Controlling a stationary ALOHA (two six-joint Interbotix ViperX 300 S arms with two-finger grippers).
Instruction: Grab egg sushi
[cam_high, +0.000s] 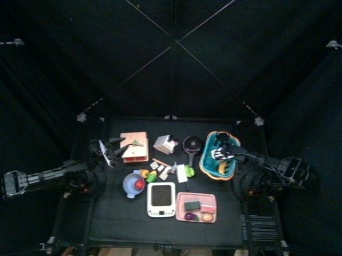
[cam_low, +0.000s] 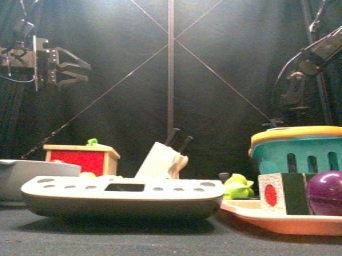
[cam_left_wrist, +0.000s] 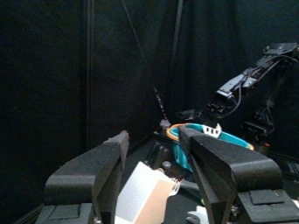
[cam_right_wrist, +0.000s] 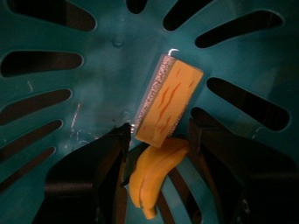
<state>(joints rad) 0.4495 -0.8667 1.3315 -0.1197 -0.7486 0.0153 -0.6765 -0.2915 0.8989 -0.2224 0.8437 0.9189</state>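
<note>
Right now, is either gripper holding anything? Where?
No. Right gripper is open inside the basket over the egg sushi, not gripping it. Left gripper is open, raised, empty.

In the front view you cannot see inside the teal basket (cam_low: 297, 150); its wall hides the content. The purple ball (cam_low: 326, 192) at 3 o'clock is cut by the edge. From above, the pink tray (cam_high: 198, 207) items are too small to name.

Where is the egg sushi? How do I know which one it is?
Look in the teal basket on the table's right side, under the right hand. The egg sushi lies on its floor: a flat orange-yellow block with straight edges. The orange piece beside it is curved.
</note>
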